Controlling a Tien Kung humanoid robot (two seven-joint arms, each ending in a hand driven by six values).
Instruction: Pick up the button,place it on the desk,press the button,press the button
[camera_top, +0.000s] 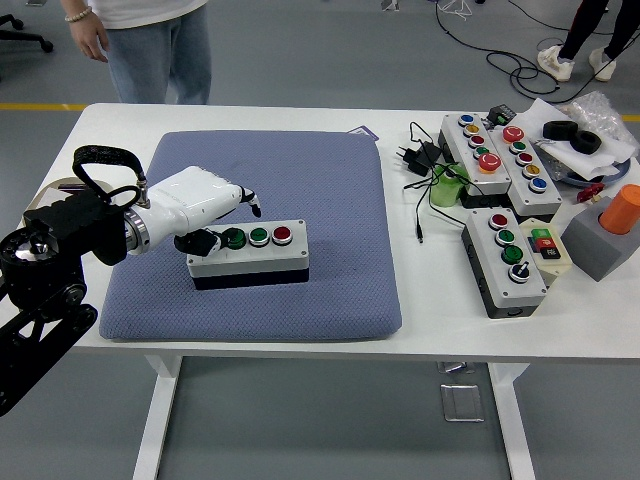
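A grey and black button box lies on the blue-grey pad, left of the table's middle. Its top carries two green buttons and a red one. My left hand, white with black fingertips, sits at the box's left end. The fingers are curled and hold nothing. The thumb lies against the box's left top edge, next to the left green button. My right arm is out of the picture.
Several more button boxes stand at the right, with a black plug and cables beside them. An orange cylinder on a grey block stands at the far right. A person stands at the table's far left corner.
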